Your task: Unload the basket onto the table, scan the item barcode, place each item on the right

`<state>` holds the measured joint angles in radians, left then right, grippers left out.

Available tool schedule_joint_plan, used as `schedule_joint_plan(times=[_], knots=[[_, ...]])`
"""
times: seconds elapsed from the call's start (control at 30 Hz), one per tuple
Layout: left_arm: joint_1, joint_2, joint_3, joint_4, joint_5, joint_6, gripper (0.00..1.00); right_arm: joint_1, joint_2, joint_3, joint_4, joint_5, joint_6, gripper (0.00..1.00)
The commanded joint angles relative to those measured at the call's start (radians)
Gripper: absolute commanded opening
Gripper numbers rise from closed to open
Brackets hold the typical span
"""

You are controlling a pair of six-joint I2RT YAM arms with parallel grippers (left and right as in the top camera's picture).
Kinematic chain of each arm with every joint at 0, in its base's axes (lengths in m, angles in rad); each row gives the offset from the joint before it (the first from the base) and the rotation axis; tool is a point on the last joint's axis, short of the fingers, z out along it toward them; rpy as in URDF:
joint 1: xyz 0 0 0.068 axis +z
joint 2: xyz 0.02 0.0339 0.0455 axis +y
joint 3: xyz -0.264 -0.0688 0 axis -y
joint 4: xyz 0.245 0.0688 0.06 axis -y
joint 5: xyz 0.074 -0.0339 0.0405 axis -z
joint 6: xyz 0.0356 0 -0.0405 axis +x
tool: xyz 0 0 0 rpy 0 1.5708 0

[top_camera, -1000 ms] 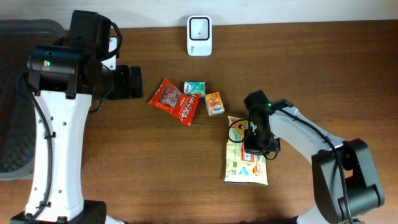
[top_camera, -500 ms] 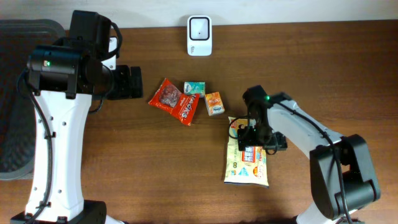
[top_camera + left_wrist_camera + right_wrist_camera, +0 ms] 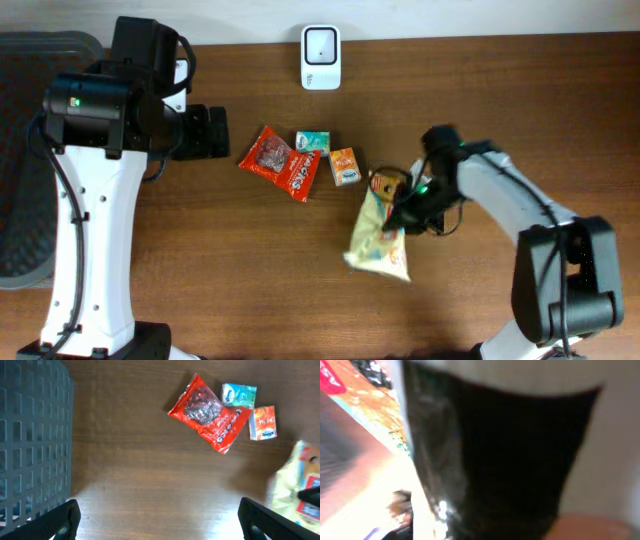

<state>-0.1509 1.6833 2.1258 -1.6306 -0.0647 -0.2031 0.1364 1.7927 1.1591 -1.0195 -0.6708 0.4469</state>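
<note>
Closest to us, the right wrist view is a blur. A dark mass fills it, with only a strip of printed wrapper at its upper left, so we read the grip from above. There the right gripper point(image 3: 399, 208) is clenched on the right side of the yellow packet point(image 3: 377, 245). The packet hangs tilted from the fingers, its lower end towards the near edge of the table point(image 3: 250, 290). We judge it to be off the wood, or nearly so.

Just beyond lie the orange box point(image 3: 345, 165), the teal box point(image 3: 312, 142) and the red pouch point(image 3: 283, 160), in a loose cluster and untouched. The left gripper point(image 3: 160, 527) hovers over bare table to their left, jaws spread wide and holding nothing, with the basket point(image 3: 30, 435) beside it.

Farthest off, the scanner point(image 3: 321, 44) stands at the table's back edge, well apart from the packet.

We take the pick-up as done and the carry as the step in hand. The next move calls for bringing the packet past the cluster to the scanner and turning it so its barcode faces the window. We cannot tell which face carries the barcode.
</note>
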Motion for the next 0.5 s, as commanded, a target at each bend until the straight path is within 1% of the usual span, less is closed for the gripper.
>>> schedule_joint_plan(times=[0.0,0.03,0.07,0.1,0.13,0.17,0.33,0.37,0.47], knots=[[0.002,0.002,0.003,0.002,-0.011,-0.009,0.99,-0.092,0.000,0.037,-0.034,-0.578,0.015,0.08],[0.002,0.002,0.003,0.002,-0.011,-0.009,0.99,-0.114,0.000,0.037,-0.049,-0.720,0.015,0.09],[0.002,0.002,0.003,0.002,-0.011,-0.009,0.99,-0.127,0.000,0.037,-0.059,-0.820,0.016,0.10],[0.002,0.002,0.003,0.002,-0.011,-0.009,0.99,-0.133,0.000,0.038,-0.089,-0.882,0.049,0.09],[0.002,0.002,0.003,0.002,-0.011,-0.009,0.99,-0.132,-0.001,0.038,-0.114,-0.881,0.086,0.09],[0.002,0.002,0.003,0.002,-0.011,-0.009,0.99,-0.131,-0.001,0.038,-0.114,-0.881,0.093,0.09],[0.002,0.002,0.003,0.002,-0.011,-0.009,0.99,-0.130,-0.001,0.038,-0.110,-0.881,0.082,0.08],[0.002,0.002,0.003,0.002,-0.011,-0.009,0.99,-0.130,-0.001,0.038,-0.108,-0.881,0.074,0.06],[0.002,0.002,0.003,0.002,-0.011,-0.009,0.99,-0.130,-0.001,0.038,-0.036,-0.881,0.000,0.04]])
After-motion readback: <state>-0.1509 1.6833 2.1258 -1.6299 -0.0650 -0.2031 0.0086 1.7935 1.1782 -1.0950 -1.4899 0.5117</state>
